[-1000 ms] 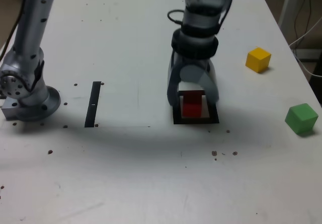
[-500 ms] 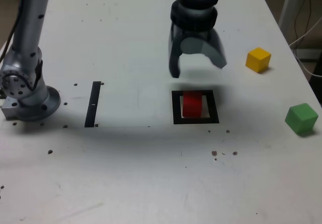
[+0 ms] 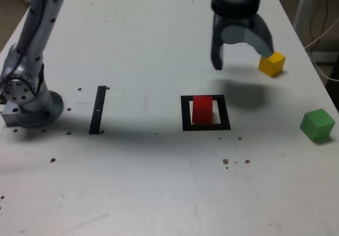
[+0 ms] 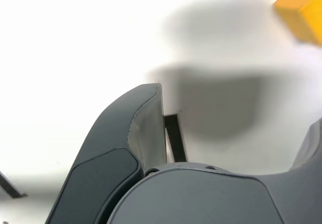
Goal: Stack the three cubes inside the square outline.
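In the exterior view, I have the pincer (image 3: pixel 243 60) in the upper right part of the frame, above the table (image 3: pixel 132 188). Its jaws stand wide apart and nothing is clamped between them. One fingertip points down over the bare tabletop; the other overlaps the yellow block (image 3: pixel 272 64) in this view, and I cannot tell from it whether the two touch. A soft shadow falls on the tabletop below the pincer.

The red block (image 3: pixel 202 110) is located right of centre in the frame, inside the black square outline (image 3: pixel 224 112). The yellow block is at the upper right. The green block (image 3: pixel 317 125) is at the right edge, lower in the frame than the yellow one and well apart from the outline. No block is stacked on another.

A black strip (image 3: pixel 97 110) lies left of centre. The arm base (image 3: pixel 36 108) is at the left edge.

In the wrist view, I see the yellow block, cut off by the frame, in the upper right corner, apart from both fingers.
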{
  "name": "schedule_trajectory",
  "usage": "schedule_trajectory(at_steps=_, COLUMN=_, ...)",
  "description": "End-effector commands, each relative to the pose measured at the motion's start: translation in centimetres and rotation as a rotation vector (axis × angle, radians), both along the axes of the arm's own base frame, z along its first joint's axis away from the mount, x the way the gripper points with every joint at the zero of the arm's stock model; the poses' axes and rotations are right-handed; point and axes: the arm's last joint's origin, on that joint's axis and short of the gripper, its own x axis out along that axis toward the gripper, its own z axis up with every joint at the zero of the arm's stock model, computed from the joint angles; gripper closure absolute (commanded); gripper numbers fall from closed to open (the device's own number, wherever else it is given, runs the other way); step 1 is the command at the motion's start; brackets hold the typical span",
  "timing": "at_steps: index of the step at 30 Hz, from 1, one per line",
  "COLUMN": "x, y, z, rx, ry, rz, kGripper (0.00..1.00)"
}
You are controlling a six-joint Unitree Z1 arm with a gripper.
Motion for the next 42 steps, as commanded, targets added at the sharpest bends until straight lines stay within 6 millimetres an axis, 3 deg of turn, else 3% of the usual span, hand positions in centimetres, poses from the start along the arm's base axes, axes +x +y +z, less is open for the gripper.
schedule_trajectory(at_steps=1, x=0.8, y=0.5, z=-0.4, rx=-0.002, ry=0.011, rz=-0.016, kGripper=0.00)
schedule_trajectory(at_steps=15, x=4.3, y=3.7, z=0.1, rx=0.021, ry=-0.047, rz=-0.106, kGripper=0.01)
schedule_trajectory(at_steps=26, x=6.2, y=5.9, z=-2.5, rx=0.013, ry=-0.043, rz=-0.087, kGripper=0.01)
schedule_trajectory(at_steps=42, x=8.2, y=5.6, z=-4.4, rx=0.012, ry=-0.071, rz=-0.091, kGripper=0.08)
